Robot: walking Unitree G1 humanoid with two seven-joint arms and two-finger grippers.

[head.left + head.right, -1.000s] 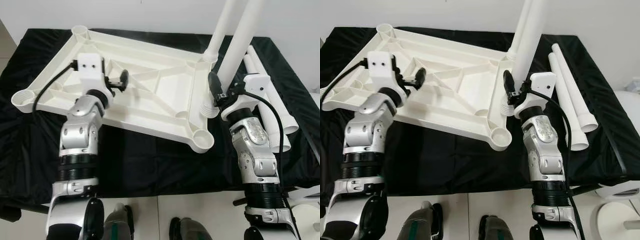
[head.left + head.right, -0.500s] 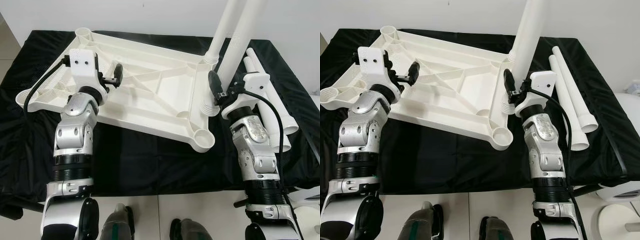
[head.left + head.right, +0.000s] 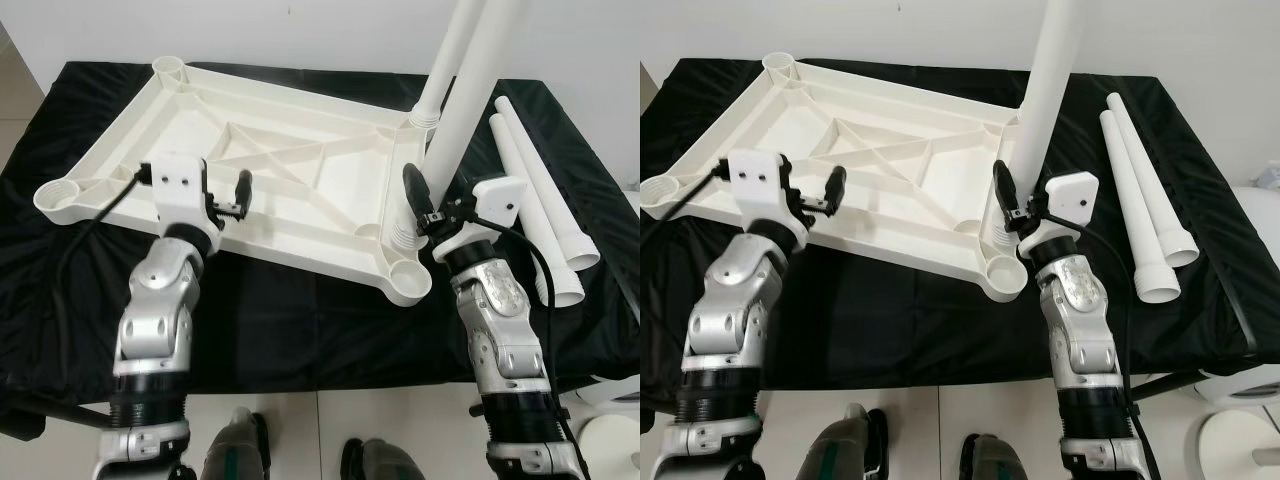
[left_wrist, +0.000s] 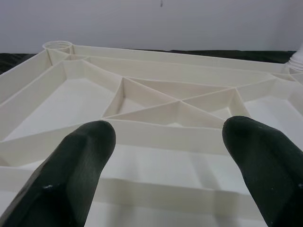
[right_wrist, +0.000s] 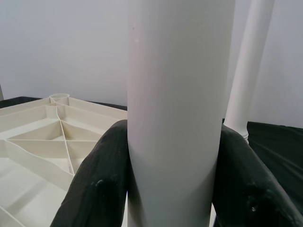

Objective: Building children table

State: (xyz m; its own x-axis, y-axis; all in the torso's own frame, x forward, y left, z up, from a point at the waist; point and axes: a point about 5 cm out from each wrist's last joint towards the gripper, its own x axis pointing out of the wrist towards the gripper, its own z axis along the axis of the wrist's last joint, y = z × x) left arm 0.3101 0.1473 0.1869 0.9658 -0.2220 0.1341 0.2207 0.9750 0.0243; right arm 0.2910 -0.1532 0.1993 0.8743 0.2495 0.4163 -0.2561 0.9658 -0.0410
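Right end effector (image 3: 1012, 205) clenched around upright leg (image 3: 1040, 100), left end effector (image 3: 825, 195) spread above tabletop (image 3: 890, 165).

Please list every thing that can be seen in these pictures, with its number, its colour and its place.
tabletop: one, white, ribbed underside up, on the black cloth.
standing legs: two, white, upright at the tabletop's right side; the nearer one is gripped.
loose legs: two, white, lying side by side on the cloth at the right.
black cloth: one, covering the work surface.
floor: pale tiles, below the cloth.
left gripper: one, black fingers, open, over the tabletop's near edge.
right gripper: one, black fingers, shut on the nearer standing leg.
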